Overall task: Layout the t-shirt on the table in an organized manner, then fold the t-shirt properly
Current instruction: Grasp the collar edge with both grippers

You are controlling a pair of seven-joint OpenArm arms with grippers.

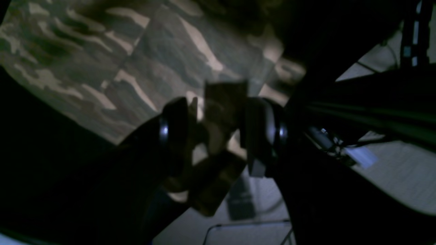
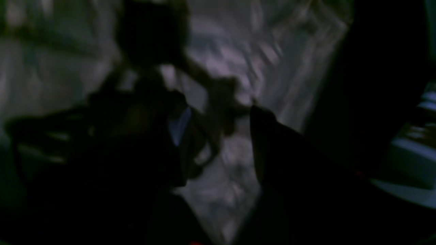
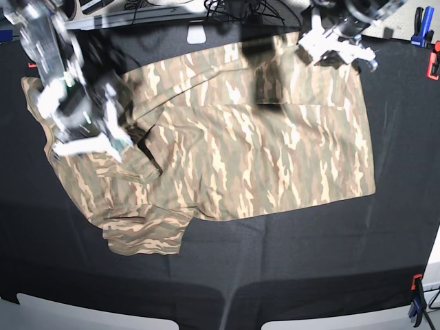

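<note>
The camouflage t-shirt [image 3: 261,137] lies mostly spread on the black table [image 3: 275,268], with its left part rumpled and a sleeve folded at the lower left. My left gripper [image 3: 331,47] is at the shirt's far right corner. In the left wrist view the left gripper [image 1: 218,132] is part open above the t-shirt [image 1: 102,58]. My right gripper [image 3: 103,141] hangs over the shirt's left side. The right wrist view is dark and blurred; there the right gripper [image 2: 218,143] is part open and empty, with pale fabric [image 2: 255,44] behind.
Red and blue clamps [image 3: 432,65] hold the cloth at the right edge, and another clamp [image 3: 416,297] is at the near right corner. Cables and gear [image 3: 234,8] lie along the far edge. The table's near edge [image 3: 220,323] runs along the bottom.
</note>
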